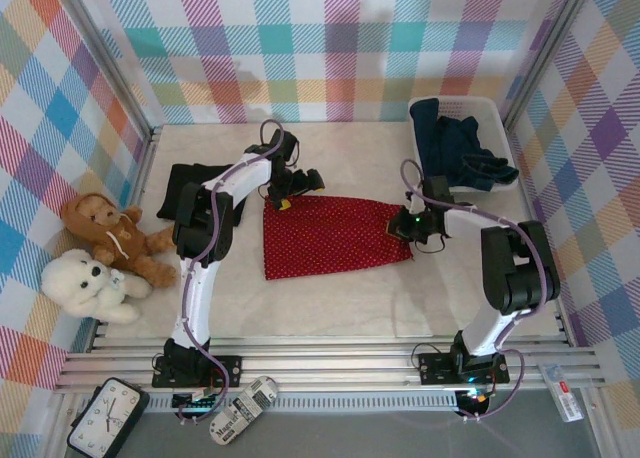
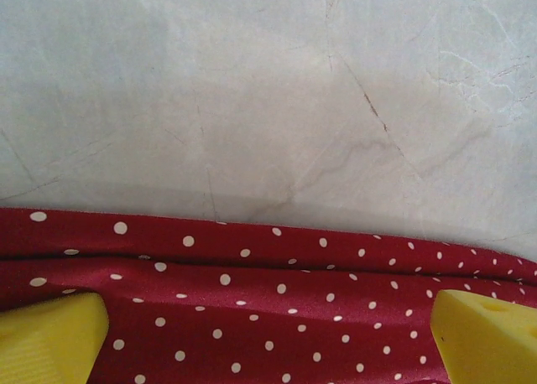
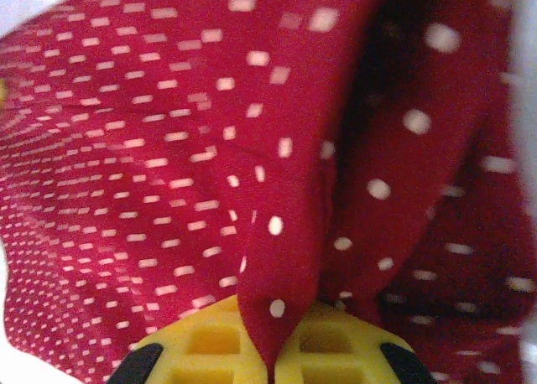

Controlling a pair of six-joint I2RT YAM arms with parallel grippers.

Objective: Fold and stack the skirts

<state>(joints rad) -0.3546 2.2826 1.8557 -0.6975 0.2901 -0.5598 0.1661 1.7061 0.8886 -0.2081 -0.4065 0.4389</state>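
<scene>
Your right tool (image 1: 408, 225), arm bent low at 3 o'clock, pinches the red dotted skirt (image 1: 330, 233) lying centrally; your left tool (image 1: 285, 200) stands spread at its 11 o'clock corner. Pale surface (image 1: 340, 298), plaid walls (image 1: 330, 38).

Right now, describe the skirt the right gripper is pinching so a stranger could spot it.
Find the middle of the pale table. The red skirt lies spread there, its right edge in the right gripper. It alone has white dots; the black skirt to its left is plain.
</scene>
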